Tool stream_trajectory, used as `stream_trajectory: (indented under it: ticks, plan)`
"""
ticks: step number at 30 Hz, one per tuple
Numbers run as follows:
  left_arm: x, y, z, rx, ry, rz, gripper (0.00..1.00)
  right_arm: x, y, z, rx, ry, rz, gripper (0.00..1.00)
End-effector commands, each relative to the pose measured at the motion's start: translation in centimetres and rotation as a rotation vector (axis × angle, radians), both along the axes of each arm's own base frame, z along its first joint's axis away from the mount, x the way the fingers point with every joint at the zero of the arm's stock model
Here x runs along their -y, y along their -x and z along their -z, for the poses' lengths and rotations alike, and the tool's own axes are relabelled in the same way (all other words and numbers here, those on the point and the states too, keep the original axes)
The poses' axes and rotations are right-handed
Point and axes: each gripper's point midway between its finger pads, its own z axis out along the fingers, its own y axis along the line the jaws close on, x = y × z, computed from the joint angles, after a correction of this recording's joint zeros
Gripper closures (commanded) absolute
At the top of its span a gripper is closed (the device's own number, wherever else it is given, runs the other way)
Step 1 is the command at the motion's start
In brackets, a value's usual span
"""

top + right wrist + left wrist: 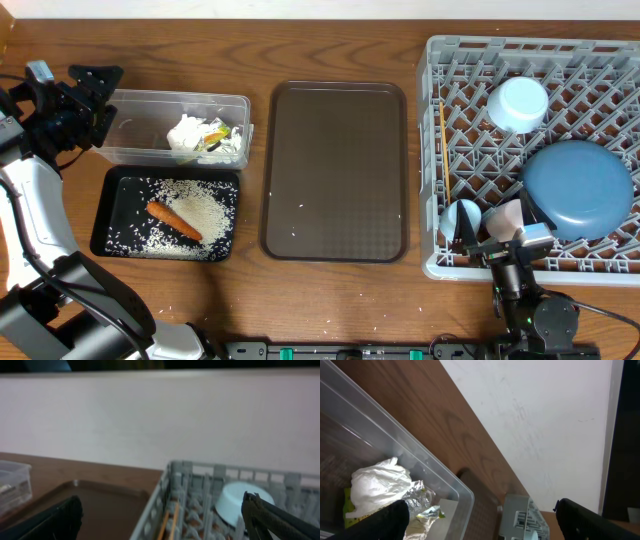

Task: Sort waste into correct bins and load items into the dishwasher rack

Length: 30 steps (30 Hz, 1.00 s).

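Judged nearly complete: tissue (187, 133) and wrapper (216, 136) in clear box (140, 98) far left, carrot (174, 220) and rice (198, 204) in black tray (112, 215) nearer, plate (580, 188), bowl (518, 103), cups (460, 217), chopsticks (440, 130) in rack (600, 60) at right; left tool (100, 100) and right tool (161, 510) released, empty; stray grains (300, 207) remain

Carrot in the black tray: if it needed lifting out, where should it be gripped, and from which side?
Grip the carrot at mid-length, straight down from above. It lies flat and diagonal on the rice in the black tray, so close across its narrow width, square to its long axis; the tray's walls would likely hinder a sideways approach.
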Motion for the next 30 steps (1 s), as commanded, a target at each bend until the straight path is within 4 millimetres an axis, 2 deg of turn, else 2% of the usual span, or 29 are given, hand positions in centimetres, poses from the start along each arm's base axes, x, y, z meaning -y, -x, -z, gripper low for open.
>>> stream_trajectory:
  ticks: [1,5,9,13,25,30]
  plan:
    - [0.1,0.0,-1.1,0.026,-0.007,0.006,0.04,1.5,-0.2,0.3,-0.013,-0.027,0.084,0.01]
    - [0.1,0.0,-1.1,0.026,-0.007,0.006,0.04,3.3,-0.5,1.4,-0.068,-0.111,0.191,0.01]
    - [0.1,0.0,-1.1,0.026,-0.007,0.006,0.04,3.6,-0.5,2.7,-0.118,-0.107,0.213,0.01]
    - [0.1,0.0,-1.1,0.026,-0.007,0.006,0.04,3.6,-0.5,5.2,-0.217,-0.081,0.219,0.01]
    - [0.1,0.0,-1.1,0.026,-0.007,0.006,0.04,3.5,-0.5,5.0,-0.201,0.024,0.219,0.01]
    - [0.1,0.0,-1.1,0.026,-0.007,0.006,0.04,2.7,-0.5,5.1,-0.196,0.102,0.177,0.01]
